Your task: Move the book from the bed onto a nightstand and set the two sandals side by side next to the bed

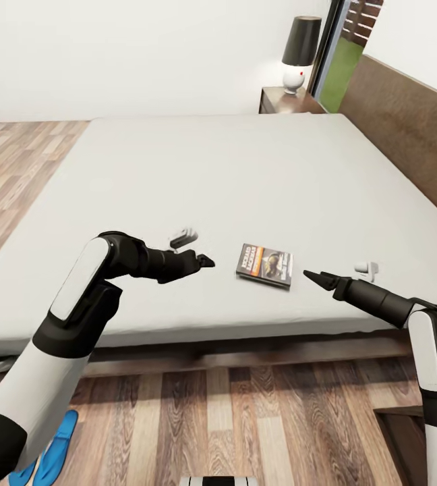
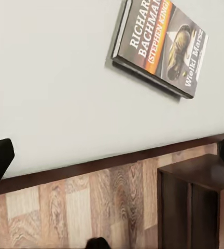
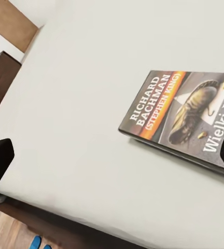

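Nothing looks done yet: the thin dark paperback book with an orange band (image 1: pixel 265 264) lies on the large off-white bed (image 1: pixel 232 175), between the empty, parted left gripper (image 1: pixel 206 260) and empty, parted right gripper (image 1: pixel 315 276), and a bright blue flat sandal (image 1: pixel 56 442) lies on the floor below the bed's near edge.

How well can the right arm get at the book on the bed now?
Probably yes. The book lies flat on the bed near its front edge, and the right gripper points at it from close by, with bare mattress between them. Nothing stands in the way.
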You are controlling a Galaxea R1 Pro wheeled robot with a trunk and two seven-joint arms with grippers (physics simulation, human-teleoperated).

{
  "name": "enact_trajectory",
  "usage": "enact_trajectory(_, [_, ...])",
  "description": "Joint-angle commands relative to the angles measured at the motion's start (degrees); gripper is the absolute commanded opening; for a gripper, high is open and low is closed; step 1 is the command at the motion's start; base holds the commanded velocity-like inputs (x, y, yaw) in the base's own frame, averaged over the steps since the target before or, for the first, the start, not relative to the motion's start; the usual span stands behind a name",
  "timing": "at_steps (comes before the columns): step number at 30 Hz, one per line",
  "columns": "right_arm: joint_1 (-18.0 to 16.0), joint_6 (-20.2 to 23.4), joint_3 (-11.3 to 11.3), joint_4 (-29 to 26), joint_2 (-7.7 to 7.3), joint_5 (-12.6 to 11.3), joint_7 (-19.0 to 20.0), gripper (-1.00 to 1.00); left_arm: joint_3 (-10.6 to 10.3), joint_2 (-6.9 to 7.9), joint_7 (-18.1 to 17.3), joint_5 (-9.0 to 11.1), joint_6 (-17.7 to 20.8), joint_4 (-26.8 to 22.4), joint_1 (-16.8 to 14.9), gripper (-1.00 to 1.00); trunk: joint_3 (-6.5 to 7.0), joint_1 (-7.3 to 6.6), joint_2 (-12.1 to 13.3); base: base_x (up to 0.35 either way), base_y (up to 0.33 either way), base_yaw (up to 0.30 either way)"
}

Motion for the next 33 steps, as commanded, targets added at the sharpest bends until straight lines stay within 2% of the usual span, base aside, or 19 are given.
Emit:
enact_trajectory(1, [-0.04,0.24,-0.03,-0.02,0.03,0.05,0.23,1.00,0.04,0.07,0.51,-0.01,0.22,-0.04,0.81,1.00,0.06,0.01,-0.01,0.117,0.096,0.000])
enact_trajectory(3, [-0.04,0.22,0.00,-0.02,0.08,0.05,0.22,1.00,0.09,0.09,0.43,-0.62,0.20,-0.04,1.66,1.00,0.25,0.01,-0.01,0.105,0.086,0.000])
enact_trajectory(6, [-0.04,0.17,0.09,-0.02,0.19,0.06,0.13,1.00,0.06,-0.26,0.26,-2.84,0.07,-0.04,3.78,1.00,0.53,0.01,-0.01,0.069,0.056,0.000])
enact_trajectory(7, [0.01,0.09,0.57,-0.02,0.28,0.05,0.07,1.00,-0.28,-0.73,0.10,-6.36,-0.22,-0.02,6.30,1.00,0.62,0.01,-0.01,0.022,0.018,0.000])
enact_trajectory(8, [0.01,0.09,0.57,-0.02,0.28,0.05,0.07,1.00,-0.28,-0.73,0.10,-6.36,-0.22,-0.02,6.30,1.00,0.71,0.01,-0.01,0.022,0.018,0.000])
enact_trajectory(10, [0.03,0.01,1.06,-0.02,0.32,0.06,0.04,1.00,-0.39,-0.85,0.00,-7.71,-0.29,0.01,7.80,1.00,0.90,0.01,-0.01,0.016,0.013,0.000])
enact_trajectory(17, [0.08,-0.14,2.38,-0.02,0.37,0.11,-0.07,1.00,-0.44,-0.79,-0.88,-10.48,-0.34,0.09,10.32,1.00,1.55,0.01,-0.01,0.008,0.007,0.000])
enact_trajectory(26, [0.13,-0.22,2.53,-0.02,0.34,0.15,0.22,1.00,-0.51,-0.85,-1.47,-11.91,-0.33,0.06,11.15,1.00,2.39,0.01,-0.01,0.005,0.001,0.000])
enact_trajectory(33, [0.14,-0.30,2.55,-0.02,0.35,0.16,0.28,1.00,-0.59,-0.89,-1.64,-12.16,-0.33,0.02,11.36,1.00,3.05,0.01,-0.01,0.213,0.000,0.000])
